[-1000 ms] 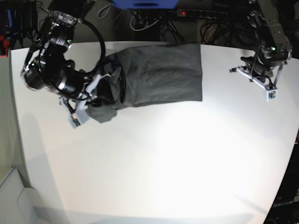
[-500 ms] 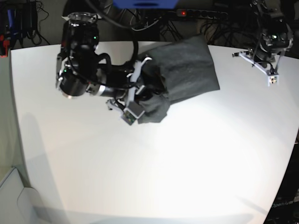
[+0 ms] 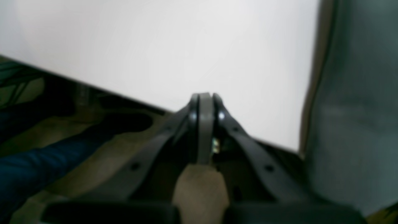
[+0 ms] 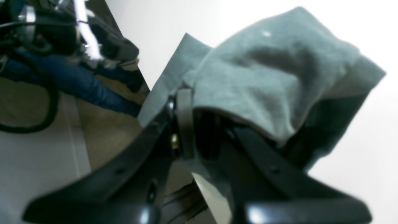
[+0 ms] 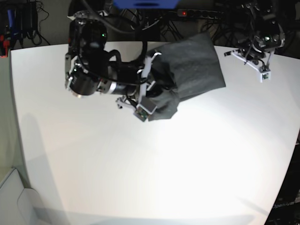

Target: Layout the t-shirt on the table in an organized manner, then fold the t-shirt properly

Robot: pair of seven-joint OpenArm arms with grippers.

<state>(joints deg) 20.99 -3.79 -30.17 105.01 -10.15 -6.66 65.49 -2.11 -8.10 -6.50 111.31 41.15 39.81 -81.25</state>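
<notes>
The right claw (image 4: 199, 124) is clamped on a bunched fold of the t-shirt (image 5: 192, 70), the cloth draped over its far finger. From that claw the rest of the shirt spreads away across the back of the white counter (image 5: 154, 168). The left claw (image 3: 203, 105) is pressed together, empty, just inside the counter's far edge, close beside the shirt

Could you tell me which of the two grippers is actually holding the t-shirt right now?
The right gripper, clamped on a bunched end of the t-shirt. The left gripper is shut on nothing, near the table's far edge.
</notes>
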